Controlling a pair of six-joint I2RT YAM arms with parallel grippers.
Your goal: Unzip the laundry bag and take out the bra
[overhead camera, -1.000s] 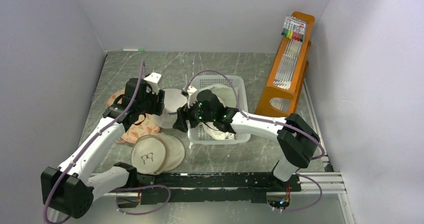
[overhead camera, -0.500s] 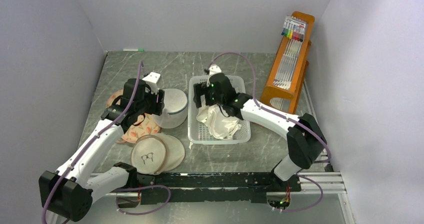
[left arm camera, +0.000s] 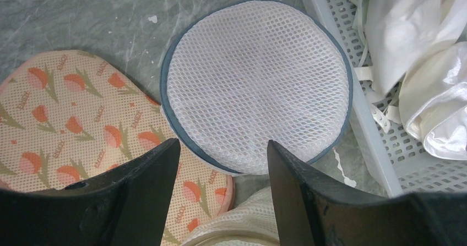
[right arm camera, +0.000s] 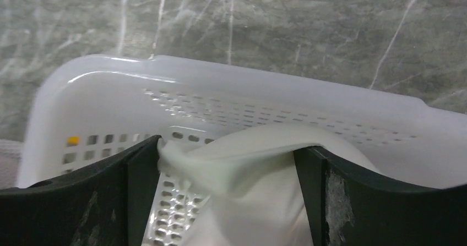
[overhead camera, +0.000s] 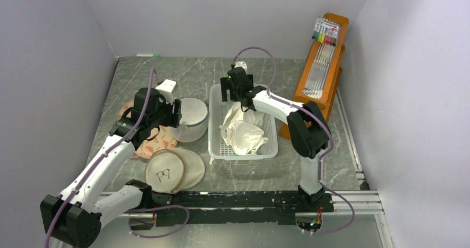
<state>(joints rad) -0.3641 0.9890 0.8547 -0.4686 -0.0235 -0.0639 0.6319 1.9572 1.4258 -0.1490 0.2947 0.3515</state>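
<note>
Over the left half of the desk (overhead camera: 183, 73): left gripper (left arm camera: 220, 147), jaws well apart, holding nothing, poised above the laundry bag (left arm camera: 259, 81). The bag lies round face up. It touches the flower-patterned pad (left arm camera: 66, 108) on its left and sits just beside the white basket (left arm camera: 380, 147) on its right. The grey-blue band reads unbroken round the visible rim; the zip pull is not visible.

Over the far end of the basket: right gripper (right arm camera: 224, 149), jaws wide. A pale garment (right arm camera: 248, 202) lies across the gap and touches both fingers. No pinch is evident, so it is judged loose rather than held. Heaped garments (overhead camera: 244, 134), white and pale green, fill the basket.

Near left: beige pouch (overhead camera: 165, 171) with a glasses print. Far right: orange rack (overhead camera: 321, 65).

Bra: not visible in any view; judged to be inside the bag.

Progress: judged at the start. Unzipping and removal are both outstanding, and neither gripper is on the zip.
</note>
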